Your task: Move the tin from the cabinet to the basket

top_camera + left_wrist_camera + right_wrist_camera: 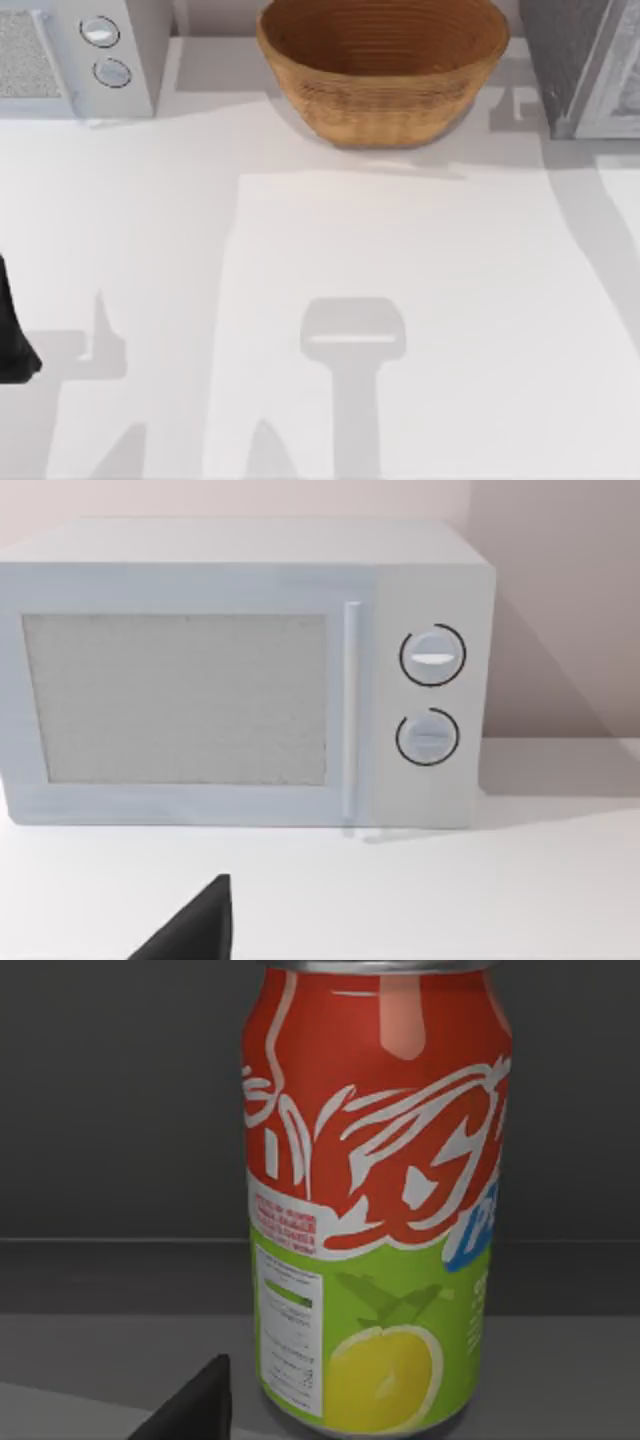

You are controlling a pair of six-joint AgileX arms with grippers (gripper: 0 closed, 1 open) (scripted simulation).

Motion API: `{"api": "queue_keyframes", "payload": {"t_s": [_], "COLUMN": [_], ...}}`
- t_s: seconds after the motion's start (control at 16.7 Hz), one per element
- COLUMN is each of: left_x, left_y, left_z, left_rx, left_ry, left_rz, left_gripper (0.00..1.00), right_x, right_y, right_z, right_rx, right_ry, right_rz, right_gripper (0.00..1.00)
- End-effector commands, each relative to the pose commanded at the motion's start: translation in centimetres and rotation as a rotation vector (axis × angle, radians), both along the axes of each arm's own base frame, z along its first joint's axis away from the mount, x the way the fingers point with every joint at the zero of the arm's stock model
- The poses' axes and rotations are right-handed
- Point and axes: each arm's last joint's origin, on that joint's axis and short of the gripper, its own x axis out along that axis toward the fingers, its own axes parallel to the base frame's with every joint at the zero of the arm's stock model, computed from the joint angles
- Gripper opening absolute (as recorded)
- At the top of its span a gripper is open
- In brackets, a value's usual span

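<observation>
Early stage: tin (375, 1200) upright inside cabinet (580, 65), right end effector (195, 1405) close, grip unclear; basket (383, 70) unfilled.

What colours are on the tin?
Red with white script on the tin, green and yellow below; clearest in the right wrist view.
</observation>
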Motion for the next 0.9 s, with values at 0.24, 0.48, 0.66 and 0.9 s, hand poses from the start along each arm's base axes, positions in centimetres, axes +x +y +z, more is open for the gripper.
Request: {"api": "queue_keyframes", "payload": {"t_s": [0.24,0.48,0.66,0.9], "left_x": [0.0,0.0,0.0,0.0], "left_y": [0.0,0.0,0.0,0.0], "left_z": [0.0,0.0,0.0,0.0], "left_rx": [0.000,0.000,0.000,0.000], "left_ry": [0.000,0.000,0.000,0.000], "left_rz": [0.000,0.000,0.000,0.000], "left_gripper": [1.00,1.00,1.00,1.00], "right_x": [0.9,3.7,4.2,4.6], "right_y": [0.3,1.6,1.9,1.8], "right_z": [0.1,-0.3,-0.3,-0.3], "right_rx": [0.000,-0.002,-0.002,-0.002], "right_ry": [-0.006,-0.008,-0.009,-0.007], "right_rz": [-0.005,-0.007,-0.007,-0.008], "right_gripper": [1.00,1.00,1.00,1.00]}}
